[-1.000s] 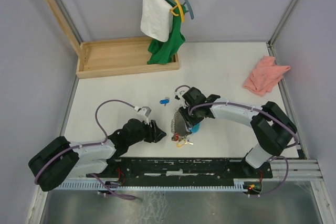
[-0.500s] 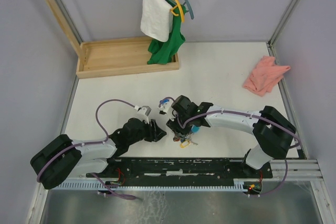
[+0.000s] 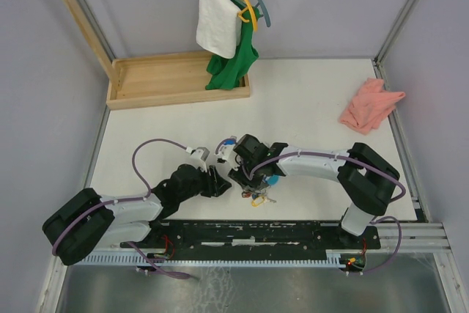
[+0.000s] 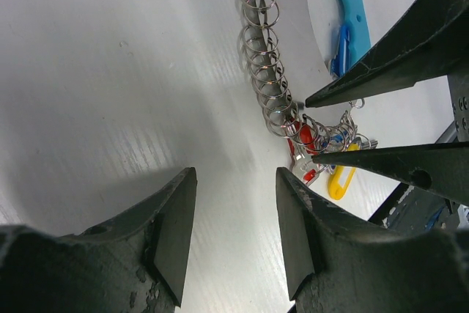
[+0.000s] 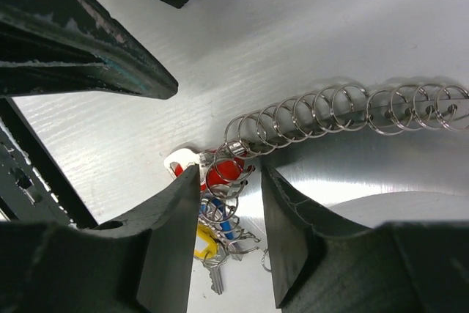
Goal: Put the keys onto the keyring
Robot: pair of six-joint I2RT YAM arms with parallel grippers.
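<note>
White tabletop (image 3: 308, 100), lower centre of the overhead view: two robot arms meet over a tangle of key hardware. The right gripper (image 5: 229, 168) stands with its jaws apart, straddling the red-headed key (image 4: 304, 137) without clamping it. The left gripper (image 4: 236, 174) hangs released just beside it, with bare table between its fingers. The key lies at the end of a row of split rings (image 5: 330, 111), which runs off to the right edge of the right wrist view.

The key looks light, stiff and thin, its metal likely slick; the broad red head seems the surest place to pinch. The rings appear strung along the edge of a stiff, flat metal piece, apt to snag.

Counted: one red-headed key, one row of rings, one yellow tag (image 4: 338, 181) and one teal plastic piece (image 4: 352, 5). A sliver of blue shows in the cluster; whether it is a second key cannot be told.
</note>
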